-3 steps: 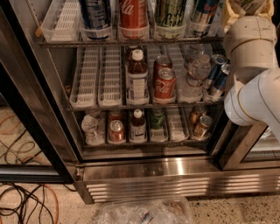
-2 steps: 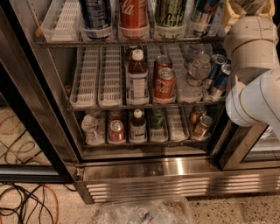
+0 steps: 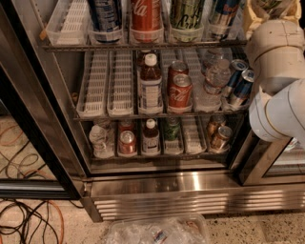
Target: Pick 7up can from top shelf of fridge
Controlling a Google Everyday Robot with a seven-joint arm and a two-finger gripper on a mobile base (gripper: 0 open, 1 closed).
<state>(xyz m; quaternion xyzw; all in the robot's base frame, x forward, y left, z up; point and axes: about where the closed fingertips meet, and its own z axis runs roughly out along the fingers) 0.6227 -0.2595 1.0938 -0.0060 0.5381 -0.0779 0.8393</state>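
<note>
The fridge [image 3: 190, 188] stands open in front of me, steel base below. The top shelf [image 3: 95, 46] is a wire rack with clear and white lane trays along the upper edge. On it stand a dark blue can [image 3: 106, 14], a red Coca-Cola can [image 3: 146, 14], a pale greenish-silver can with green lettering [image 3: 187, 13] that looks like the 7up can, and a blue can [image 3: 224, 13]. All their tops are cut off by the frame. My gripper is partly in view at the top right. My white arm [image 3: 279, 81] shows at the right, in front of the shelves' right end.
The middle shelf holds a brown bottle [image 3: 150, 88], two Coca-Cola cans [image 3: 179, 90], water bottles [image 3: 217, 76] and blue cans [image 3: 240, 86]. The bottom shelf holds more cans and bottles. The dark door frame [image 3: 33, 124] slants at left. Cables [image 3: 28, 219] and a plastic bag [image 3: 157, 231] lie on the floor.
</note>
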